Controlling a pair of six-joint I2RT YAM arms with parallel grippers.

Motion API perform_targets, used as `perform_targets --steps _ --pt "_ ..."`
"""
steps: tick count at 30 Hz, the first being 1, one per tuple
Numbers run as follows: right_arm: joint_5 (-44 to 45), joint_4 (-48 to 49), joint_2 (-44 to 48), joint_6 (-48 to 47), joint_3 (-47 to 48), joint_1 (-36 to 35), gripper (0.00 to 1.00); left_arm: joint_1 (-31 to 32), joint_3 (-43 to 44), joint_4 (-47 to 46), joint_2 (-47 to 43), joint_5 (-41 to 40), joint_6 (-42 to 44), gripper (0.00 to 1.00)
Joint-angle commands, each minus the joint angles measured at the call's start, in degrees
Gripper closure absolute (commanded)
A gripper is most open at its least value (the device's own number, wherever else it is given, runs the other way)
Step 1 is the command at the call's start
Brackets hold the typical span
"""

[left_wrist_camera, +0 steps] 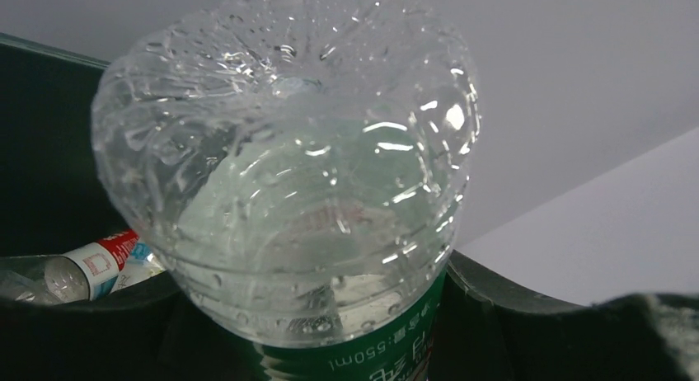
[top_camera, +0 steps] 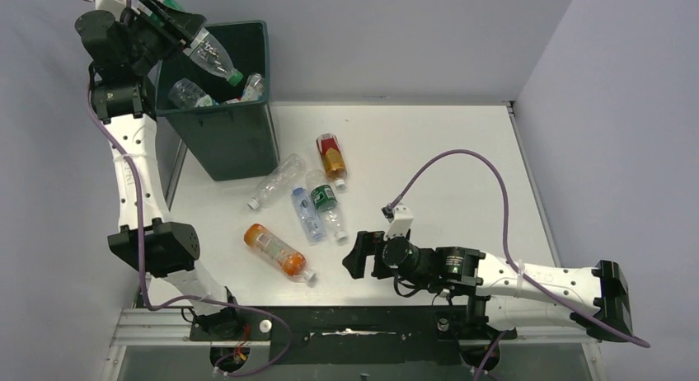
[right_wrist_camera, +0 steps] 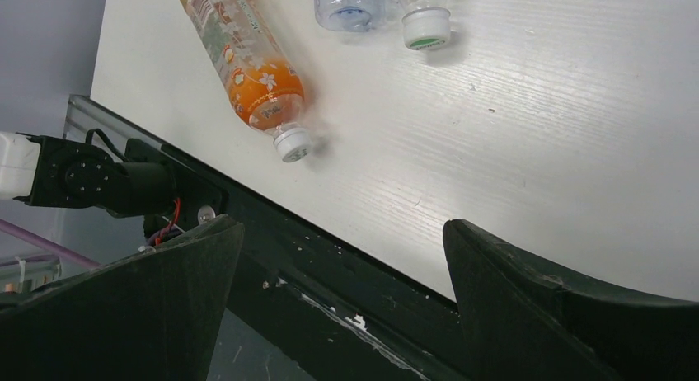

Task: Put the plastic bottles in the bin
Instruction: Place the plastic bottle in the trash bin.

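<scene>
1. Left gripper (top_camera: 185,33) was clamped on a clear green-labelled bottle (top_camera: 213,58), tilted cap-down over the bin (top_camera: 235,142); right gripper (top_camera: 356,256) hung wide open, empty, near the table (top_camera: 462,150) front edge.
2. I judged that a release too near the bin's rim could bounce that bottle out.
3. The orange bottle (top_camera: 276,249), nearest the front edge, could roll off if nudged.

**Bin far left, five bottles loose**

The dark green bin (top_camera: 235,142) stands upright at the far left of the bench (top_camera: 445,150), with bottles (top_camera: 188,92) inside. A green-capped bottle (top_camera: 213,55) tilts cap-down over its mouth. To its right lie an amber bottle (top_camera: 331,158), a clear bottle (top_camera: 276,181), a blue-labelled bottle (top_camera: 306,212), a green-labelled bottle (top_camera: 326,204) and, nearest, an orange bottle (top_camera: 279,251).
</scene>
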State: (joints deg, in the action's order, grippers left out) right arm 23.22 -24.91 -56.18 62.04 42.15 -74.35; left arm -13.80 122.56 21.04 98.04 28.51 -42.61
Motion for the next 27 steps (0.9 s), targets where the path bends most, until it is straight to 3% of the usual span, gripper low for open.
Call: perform_targets --steps 1,3,7,17,20,27 --pt "-0.2 3.2 -1.2 0.4 2.8 -0.4 0.02 -0.1 0.1 -2.5 3.3 0.6 3.1 0.43" --pt "-0.4 3.7 -1.7 0.5 2.8 -0.4 0.02 0.0 0.5 0.6 4.1 -0.6 5.1 0.3" --pt "-0.7 4.2 -2.8 0.4 3.2 -0.4 0.02 -0.1 3.0 8.3 5.4 -5.1 9.8 0.2" --pt "0.4 3.0 -5.3 -1.2 6.3 -0.2 0.02 -0.4 5.8 13.5 3.3 -8.2 15.3 0.17" --pt "0.5 -1.5 -7.3 -1.1 9.6 2.2 0.02 -0.4 7.0 15.8 2.6 -9.9 16.5 0.17" --pt "-4.2 -3.7 -12.3 -4.8 13.1 9.7 0.03 0.0 -0.5 13.2 -5.0 -7.4 14.9 0.17"
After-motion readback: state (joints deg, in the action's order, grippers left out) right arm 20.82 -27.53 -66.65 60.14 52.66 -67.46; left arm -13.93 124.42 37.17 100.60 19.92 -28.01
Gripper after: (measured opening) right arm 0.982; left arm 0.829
